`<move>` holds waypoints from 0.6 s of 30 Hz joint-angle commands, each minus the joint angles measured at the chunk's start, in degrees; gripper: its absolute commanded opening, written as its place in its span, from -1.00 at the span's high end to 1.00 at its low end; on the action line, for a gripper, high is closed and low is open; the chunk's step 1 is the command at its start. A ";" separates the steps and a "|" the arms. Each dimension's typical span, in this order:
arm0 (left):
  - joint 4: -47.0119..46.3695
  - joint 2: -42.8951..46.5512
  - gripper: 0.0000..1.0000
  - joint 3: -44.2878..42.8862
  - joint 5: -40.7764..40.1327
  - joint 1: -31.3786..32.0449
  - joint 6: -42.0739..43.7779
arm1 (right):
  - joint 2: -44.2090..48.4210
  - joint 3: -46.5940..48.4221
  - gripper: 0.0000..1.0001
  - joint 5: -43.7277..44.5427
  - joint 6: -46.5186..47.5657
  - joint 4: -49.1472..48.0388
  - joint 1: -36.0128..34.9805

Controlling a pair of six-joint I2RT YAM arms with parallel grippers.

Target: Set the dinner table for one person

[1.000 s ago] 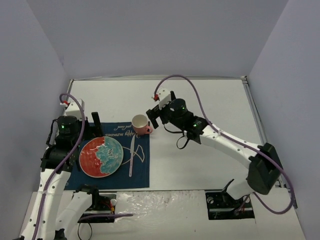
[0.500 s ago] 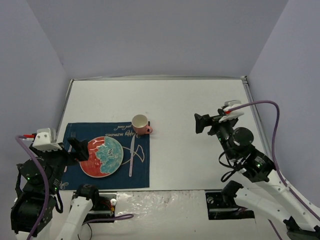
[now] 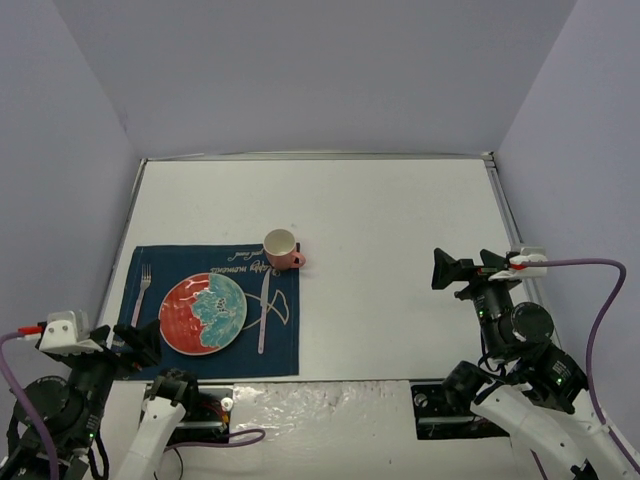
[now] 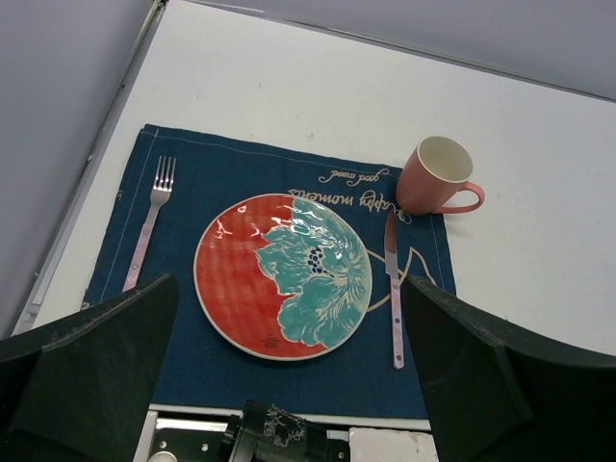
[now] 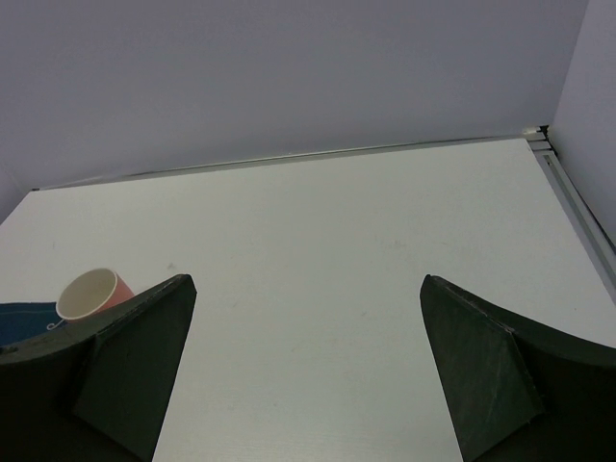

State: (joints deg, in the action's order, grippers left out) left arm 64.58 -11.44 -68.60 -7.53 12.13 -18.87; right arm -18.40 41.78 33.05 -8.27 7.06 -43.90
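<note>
On the white dinner table [image 3: 400,230] lies a navy placemat [image 3: 285,340]. On the placemat sit a red and teal plate [image 3: 203,313], a fork [image 3: 140,290] to its left and a knife [image 3: 264,310] to its right. A pink cup [image 3: 282,248] stands at the mat's far right corner. In the left wrist view the plate [image 4: 282,275], fork [image 4: 149,221], knife [image 4: 394,298] and cup [image 4: 435,176] all show. My left gripper [image 3: 140,343] is open and empty, pulled back near the front left. My right gripper [image 3: 455,272] is open and empty at the right, well away from the cup [image 5: 89,294].
Grey walls close in the table on three sides. A metal rail [image 3: 505,225] runs along the right edge. The arm bases and a foil-covered strip [image 3: 320,410] lie along the near edge.
Both arms have pulled back from the place setting toward their bases. The left arm left the fork beside the plate, the right arm left the cup. The fork now shows uncovered.
</note>
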 commanded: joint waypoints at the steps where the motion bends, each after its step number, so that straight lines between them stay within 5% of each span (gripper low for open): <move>1: 1.71 -0.69 -0.94 -1.61 -2.04 1.05 0.06 | -0.06 0.77 -1.00 4.09 -2.19 -1.43 -0.05; 18: 4.31 -4.11 -0.94 0.05 -2.69 1.49 0.96 | 0.23 1.83 -1.00 7.99 -1.12 -0.82 0.04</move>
State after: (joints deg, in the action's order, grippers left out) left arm 70.48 -11.88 -68.66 -9.61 13.23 -18.65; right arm -17.61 41.78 38.16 -9.60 9.07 -43.90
